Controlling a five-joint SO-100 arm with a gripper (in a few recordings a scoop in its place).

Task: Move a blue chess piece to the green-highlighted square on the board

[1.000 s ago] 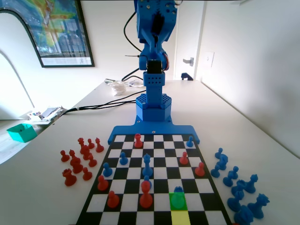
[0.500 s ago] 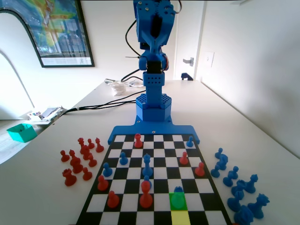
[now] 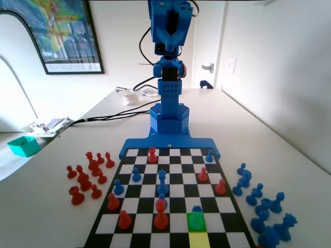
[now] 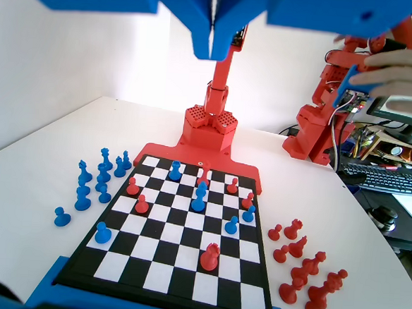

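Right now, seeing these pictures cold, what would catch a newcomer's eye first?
The bright green-highlighted square near the bottom of the fixed view, with the blue chess piece standing on it. Then the blue arm towering at the far end of the board, and in the wrist view the gripper hanging high over the board with its jaws together. Red pieces cluster off the board's left side in the fixed view, blue pieces off its right.

Fixed view: bottom edge cuts the board (image 3: 170, 206) and the yellow square (image 3: 198, 241), green tint veils the blue chess piece (image 3: 196, 217); top edge crops the blue arm (image 3: 169, 31).
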